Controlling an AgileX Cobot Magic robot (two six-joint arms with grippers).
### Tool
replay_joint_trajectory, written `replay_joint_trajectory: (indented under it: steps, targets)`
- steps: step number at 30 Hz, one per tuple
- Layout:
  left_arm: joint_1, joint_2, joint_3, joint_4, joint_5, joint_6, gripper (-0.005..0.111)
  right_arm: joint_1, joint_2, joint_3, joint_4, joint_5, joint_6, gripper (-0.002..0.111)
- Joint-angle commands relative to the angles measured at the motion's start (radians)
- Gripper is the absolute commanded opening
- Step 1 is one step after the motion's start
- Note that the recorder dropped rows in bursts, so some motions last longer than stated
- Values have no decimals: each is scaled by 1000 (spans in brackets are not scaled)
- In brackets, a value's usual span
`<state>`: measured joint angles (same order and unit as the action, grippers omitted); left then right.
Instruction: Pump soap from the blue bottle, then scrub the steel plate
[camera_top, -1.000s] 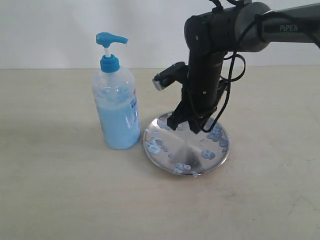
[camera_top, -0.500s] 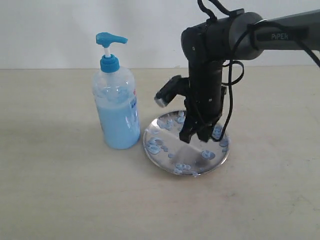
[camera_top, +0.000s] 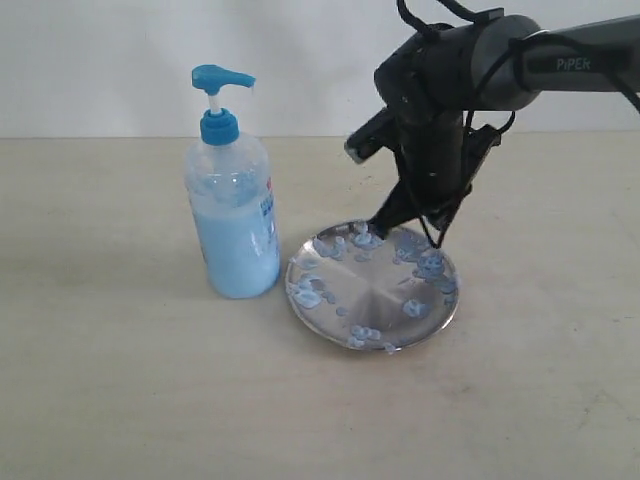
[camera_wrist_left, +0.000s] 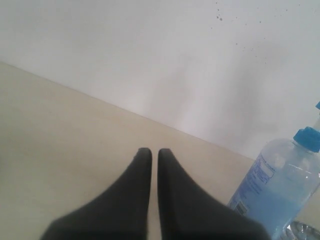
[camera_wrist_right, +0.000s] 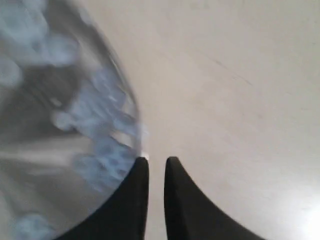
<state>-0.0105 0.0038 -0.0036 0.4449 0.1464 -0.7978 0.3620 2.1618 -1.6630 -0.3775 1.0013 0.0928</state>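
Observation:
The blue bottle (camera_top: 233, 215) stands upright on the table with its pump head up, and pale blue soap fills its lower half. Just right of it lies the steel plate (camera_top: 375, 297), dotted with soap blobs (camera_top: 432, 265). My right gripper (camera_top: 385, 226) points down over the plate's far rim, shut with nothing in it. In the right wrist view its tips (camera_wrist_right: 156, 161) sit at the edge of the plate (camera_wrist_right: 40, 150), beside smeared soap (camera_wrist_right: 107, 135). My left gripper (camera_wrist_left: 150, 152) is shut and empty over bare table, with the bottle (camera_wrist_left: 280, 185) off to one side. It does not show in the exterior view.
A beige table (camera_top: 120, 380) carries everything, and a white wall (camera_top: 100, 60) runs behind it. The right arm's dark links and cable (camera_top: 470, 150) hang over the plate's far side.
My right gripper has moved from over the plate's middle toward its far rim, the wrist turning. Bottle and plate stay put.

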Motion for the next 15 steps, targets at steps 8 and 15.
replay_joint_trajectory:
  steps: [8, 15]
  targets:
    - [-5, -4, 4, -11, -12, 6, 4, 41, 1, -4, 132, 12, -39, 0]
    - [-5, -4, 4, -11, -12, 6, 4, 7, -522, 378, -42, -122, 264, 0]
